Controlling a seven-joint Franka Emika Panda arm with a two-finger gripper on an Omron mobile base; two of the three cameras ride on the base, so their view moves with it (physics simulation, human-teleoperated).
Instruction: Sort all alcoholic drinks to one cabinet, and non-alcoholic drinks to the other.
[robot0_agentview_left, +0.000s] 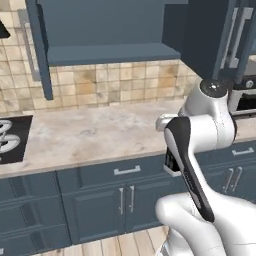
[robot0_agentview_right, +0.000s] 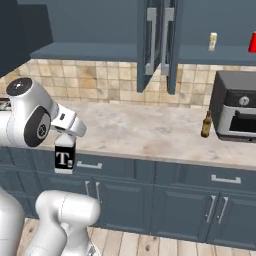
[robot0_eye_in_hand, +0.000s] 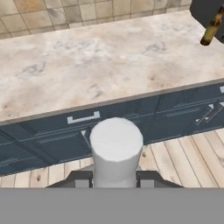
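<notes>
My gripper (robot0_agentview_right: 66, 135) is shut on the neck of the clear liquor bottle (robot0_agentview_right: 64, 156) with the black "T" label. The bottle hangs upright in front of the counter edge, over the floor. Its white cap (robot0_eye_in_hand: 116, 139) stands between my fingertips (robot0_eye_in_hand: 82, 179) in the hand view. The brown beer bottle (robot0_agentview_right: 206, 124) stands on the counter beside the oven, also seen as the beer bottle (robot0_eye_in_hand: 210, 28). In the right cabinet (robot0_agentview_right: 210, 54) sit the cream can (robot0_agentview_right: 213, 41) and the red can (robot0_agentview_right: 252, 43). The left cabinet (robot0_agentview_left: 112, 52) is open, its shelf bare.
Two open cabinet doors (robot0_agentview_right: 159, 45) hang out between the cabinets. A dark toaster oven (robot0_agentview_right: 235, 112) stands at the counter's right end, and a black hob (robot0_agentview_left: 11, 140) lies at the left. The marble counter (robot0_agentview_right: 145, 132) tops base cabinets with drawers (robot0_eye_in_hand: 83, 118).
</notes>
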